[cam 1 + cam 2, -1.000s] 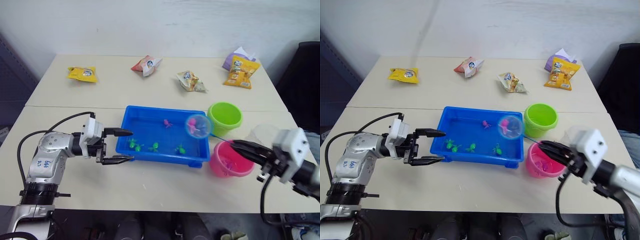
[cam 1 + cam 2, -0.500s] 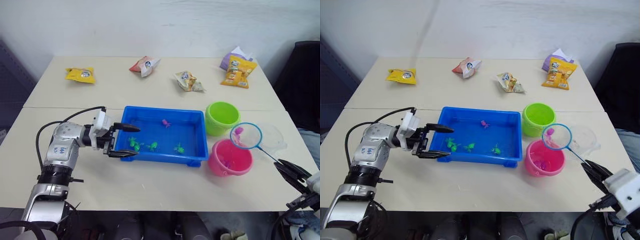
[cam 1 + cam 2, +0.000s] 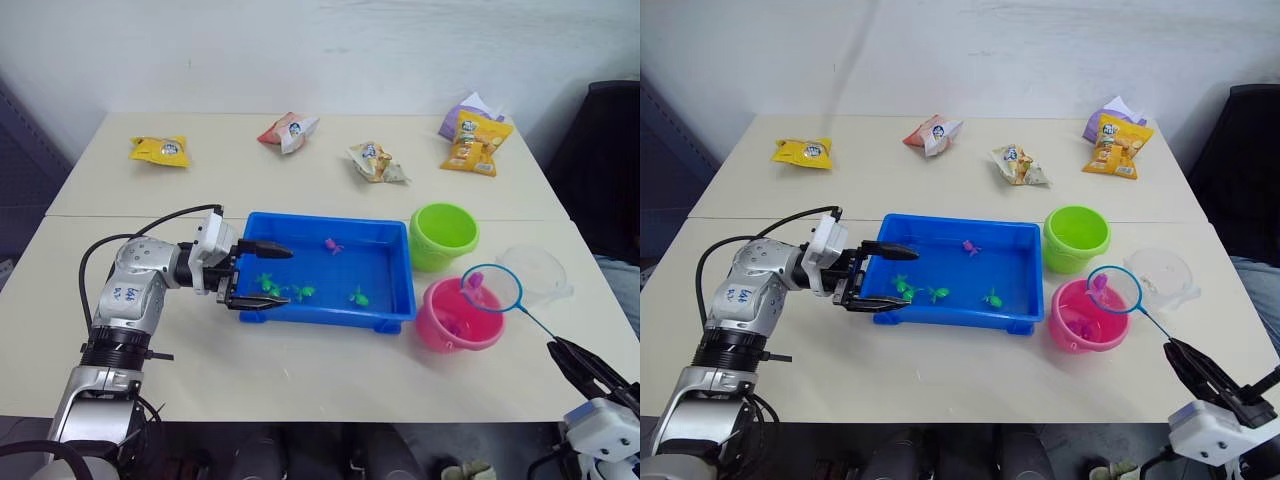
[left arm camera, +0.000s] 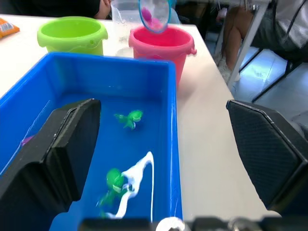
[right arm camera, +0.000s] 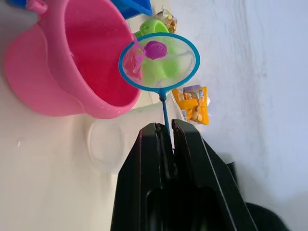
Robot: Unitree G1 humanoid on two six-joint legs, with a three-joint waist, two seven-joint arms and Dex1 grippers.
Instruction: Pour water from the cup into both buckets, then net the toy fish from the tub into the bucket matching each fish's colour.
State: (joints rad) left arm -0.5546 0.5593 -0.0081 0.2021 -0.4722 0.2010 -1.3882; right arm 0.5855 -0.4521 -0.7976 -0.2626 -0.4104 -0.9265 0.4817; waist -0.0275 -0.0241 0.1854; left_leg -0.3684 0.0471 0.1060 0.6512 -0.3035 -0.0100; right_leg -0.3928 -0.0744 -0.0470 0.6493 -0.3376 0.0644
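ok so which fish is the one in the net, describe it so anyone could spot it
Start at the blue tub; to its right sits the pink bucket. Over its rim hangs the net, and the pink fish lies in the hoop, the only fish held above the table.

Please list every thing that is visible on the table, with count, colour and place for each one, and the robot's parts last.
tub: 1, blue, table centre
green fish: 4, in the tub
pink fish: 1 in the tub, 1 in the net, at least 1 in the pink bucket
green bucket: 1, right of the tub
pink bucket: 1, nearer than the green one
cup: 1, clear, right of the buckets
net: 1, light blue hoop, over the pink bucket
snack packets: several, far side of the table
left gripper: open, at the tub's left end
right gripper: shut on the net's handle
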